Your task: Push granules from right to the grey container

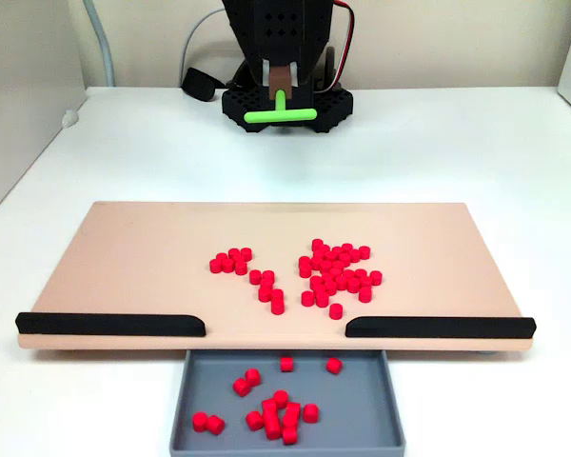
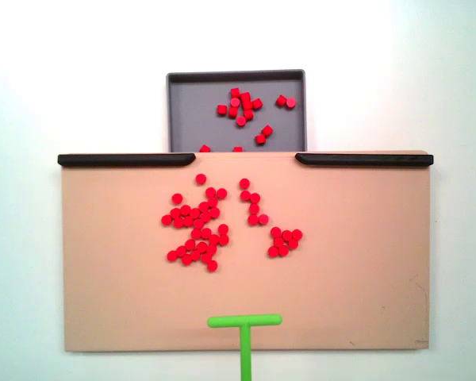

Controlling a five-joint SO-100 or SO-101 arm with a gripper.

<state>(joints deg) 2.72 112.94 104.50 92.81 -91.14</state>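
My gripper [image 1: 281, 88] is clamped on a green T-shaped pusher [image 1: 280, 113], held back near my base, clear of the flat beige board [image 1: 124, 257]. Stubby red granules [image 1: 335, 274] lie mid-board; others sit in the shallow grey container [image 1: 362, 409] below the gap between two black strips [image 1: 109, 325]. In a fixed view from above, the crossbar hovers at the board's near edge.

The green stick [image 2: 245, 337] comes up from the bottom edge, its flat top over the beige board [image 2: 111, 302]. Many red granules [image 2: 198, 230] lie on the board past that top. Farther on, the grey container [image 2: 190, 119] holds more red ones.
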